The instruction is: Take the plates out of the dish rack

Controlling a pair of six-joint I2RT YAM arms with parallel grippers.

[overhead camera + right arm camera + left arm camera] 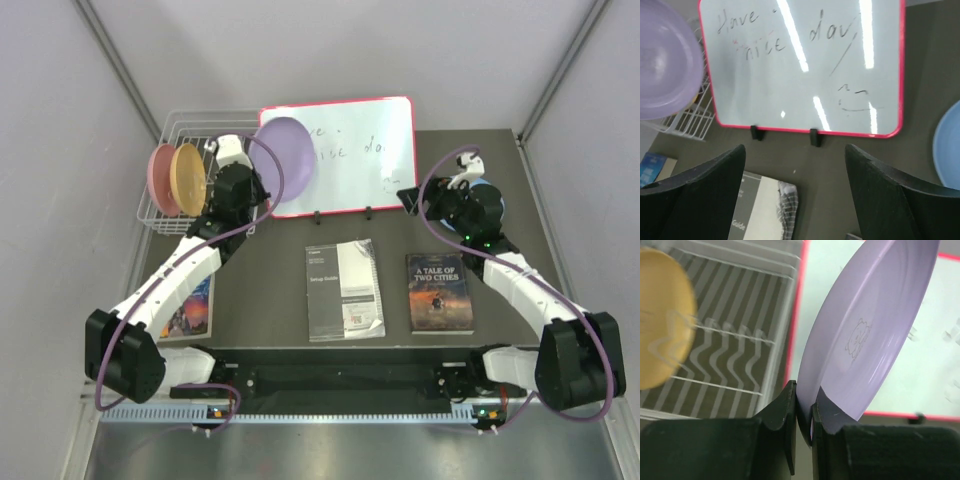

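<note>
My left gripper (260, 190) (805, 395) is shut on the lower rim of the lavender plate (283, 160) (875, 325) (665, 60). It holds the plate upright in the air, just right of the white wire dish rack (175, 125) (780, 340) (687, 122). A pink plate (160, 178) and a tan-orange plate (188, 178) (660, 320) stand on edge in the rack. The blue plate (497, 205) (947, 145) lies on the table at the right, partly under the right arm. My right gripper (412, 198) (795, 147) hangs open and empty above the table, facing the whiteboard.
A red-framed whiteboard (350, 150) (805, 65) stands at the back centre on two black feet. A grey booklet (344, 290) (765, 210) and a dark paperback (439, 293) lie in the middle. Another book (195, 305) lies under the left arm.
</note>
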